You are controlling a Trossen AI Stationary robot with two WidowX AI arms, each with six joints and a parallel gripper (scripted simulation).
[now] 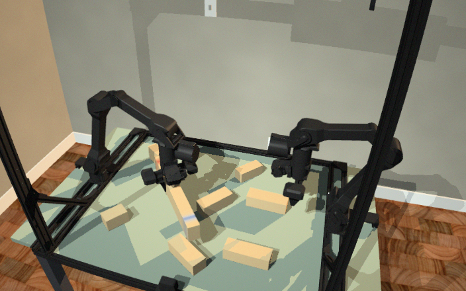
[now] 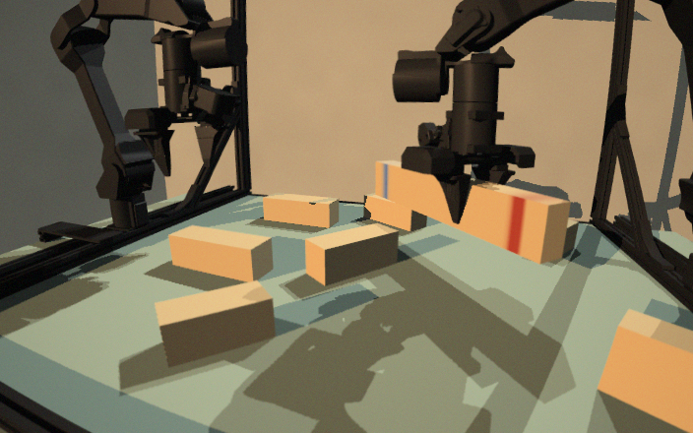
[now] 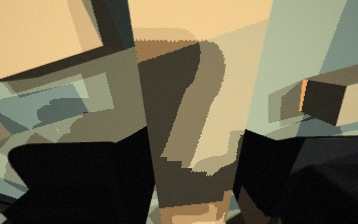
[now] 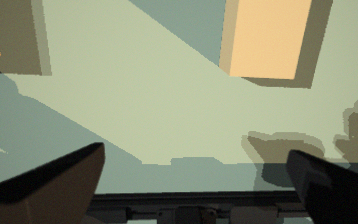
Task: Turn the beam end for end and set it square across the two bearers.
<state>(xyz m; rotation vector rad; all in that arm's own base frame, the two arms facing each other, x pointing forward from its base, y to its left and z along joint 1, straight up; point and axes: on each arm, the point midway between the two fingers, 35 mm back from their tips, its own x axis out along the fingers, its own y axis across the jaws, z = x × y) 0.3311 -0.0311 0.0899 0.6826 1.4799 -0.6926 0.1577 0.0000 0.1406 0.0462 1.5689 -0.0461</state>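
The long wooden beam (image 1: 179, 202) (image 2: 485, 216) (image 3: 230, 65) has a blue band (image 1: 188, 218) (image 2: 385, 181) near one end and a red band (image 2: 516, 224) near the other. My left gripper (image 2: 472, 196) (image 3: 187, 121) is shut on the beam between the bands and holds it above the table. The blue end points away from the wall in the top view. My right gripper (image 2: 186, 168) (image 4: 196, 154) is open and empty, high above the table. Several plain blocks look alike; I cannot tell which two are the bearers. Two lie at a block (image 1: 216, 200) and another block (image 1: 267, 200).
Other blocks lie at the back (image 1: 249, 170), at the front (image 1: 186, 254), at the front right (image 1: 247, 253) and at the left (image 1: 114, 217). One more block (image 2: 649, 357) is cut off by the exterior view's right edge. Black frame posts (image 1: 402, 82) stand around the table.
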